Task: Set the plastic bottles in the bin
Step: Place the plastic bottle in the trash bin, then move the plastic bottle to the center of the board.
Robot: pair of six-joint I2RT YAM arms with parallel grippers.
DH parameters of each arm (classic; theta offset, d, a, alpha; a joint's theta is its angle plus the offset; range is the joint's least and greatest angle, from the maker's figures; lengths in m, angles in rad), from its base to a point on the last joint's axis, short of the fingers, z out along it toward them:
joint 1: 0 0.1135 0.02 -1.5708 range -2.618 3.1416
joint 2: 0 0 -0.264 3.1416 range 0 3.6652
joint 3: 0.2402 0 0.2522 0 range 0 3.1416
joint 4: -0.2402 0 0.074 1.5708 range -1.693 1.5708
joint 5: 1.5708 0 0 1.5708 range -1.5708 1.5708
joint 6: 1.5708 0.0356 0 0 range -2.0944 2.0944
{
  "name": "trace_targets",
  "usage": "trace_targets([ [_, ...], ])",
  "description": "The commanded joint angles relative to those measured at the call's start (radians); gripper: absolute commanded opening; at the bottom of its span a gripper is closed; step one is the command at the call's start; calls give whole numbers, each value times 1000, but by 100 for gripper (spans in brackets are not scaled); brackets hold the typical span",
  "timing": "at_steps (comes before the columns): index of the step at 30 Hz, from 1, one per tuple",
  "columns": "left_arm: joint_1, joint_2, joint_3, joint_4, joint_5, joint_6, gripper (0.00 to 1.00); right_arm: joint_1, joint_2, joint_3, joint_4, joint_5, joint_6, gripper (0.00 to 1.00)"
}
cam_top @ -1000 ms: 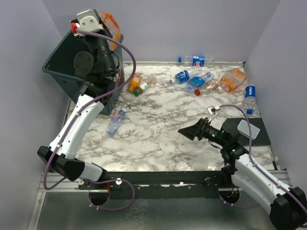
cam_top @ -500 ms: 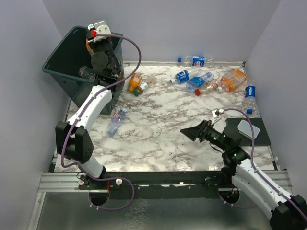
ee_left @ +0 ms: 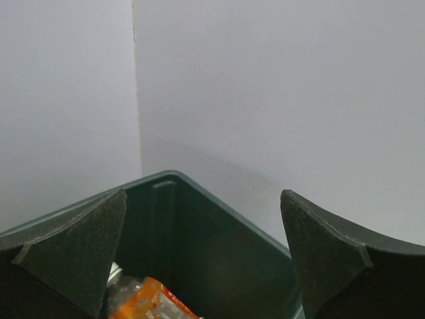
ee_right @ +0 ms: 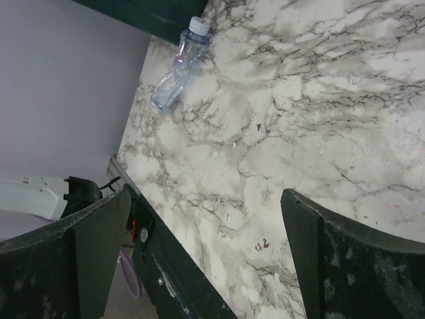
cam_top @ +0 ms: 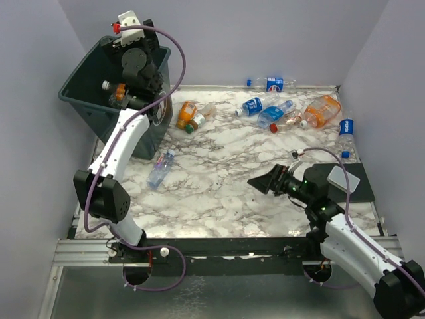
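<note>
The left gripper (ee_left: 202,194) is held above the bin (ee_left: 199,246). Its fingers (ee_left: 80,246) are spread wide, and nothing is gripped between them. Beyond the fingertips, the bin's far corner is seen against the grey wall. Low in the gap, nearer the finger at the left of the wrist view, an orange bottle (ee_left: 156,299) is seen lying inside the bin. A clear bottle (ee_left: 118,282) is pressed against it on that finger's side.

The right gripper (ee_right: 206,199) is held over the marbled table top (ee_right: 319,100). Its fingers (ee_right: 86,246) are also released and wide apart, with nothing caught between them. Ahead of the fingertips, off toward the finger at the left of its wrist view, a pale crumpled bottle (ee_right: 176,66) is laid on its side. It is well apart from the fingers, and its white cap is turned toward the bin's dark wall.

The other bottles are seen in the top view. Two small orange bottles (cam_top: 189,114) are laid just beside the bin's outer wall, below and outside the left fingers. Off to the side of the right fingertips, along the far edge of the table, a group of blue-labelled bottles (cam_top: 265,109) is scattered beside a larger orange bottle (cam_top: 322,109). One more blue-labelled bottle (cam_top: 272,84) is set against the back wall, and another (cam_top: 345,127) is laid at the right edge. Behind the right fingers, beside the wrist, a black mat (cam_top: 362,193) is spread with a white object (cam_top: 344,178) on it.
</note>
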Motion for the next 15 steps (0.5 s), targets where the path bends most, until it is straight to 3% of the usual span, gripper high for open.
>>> trace_targets([
  [1,-29,-91,67,-75,43,-63,99,4,31,63,-24,50,-36,100],
  [5,-108,-139,107,-221,193,-167,99,4,38,102,-76,150,-23,99],
  [9,-322,-156,92,-372,317,-125,99,5,7,150,-142,258,-42,98],
  [12,-471,-174,4,-472,358,-95,99,5,-17,223,-244,378,-105,98],
  [15,-530,-237,-169,-517,445,-150,99,4,-6,307,-376,570,-145,98],
])
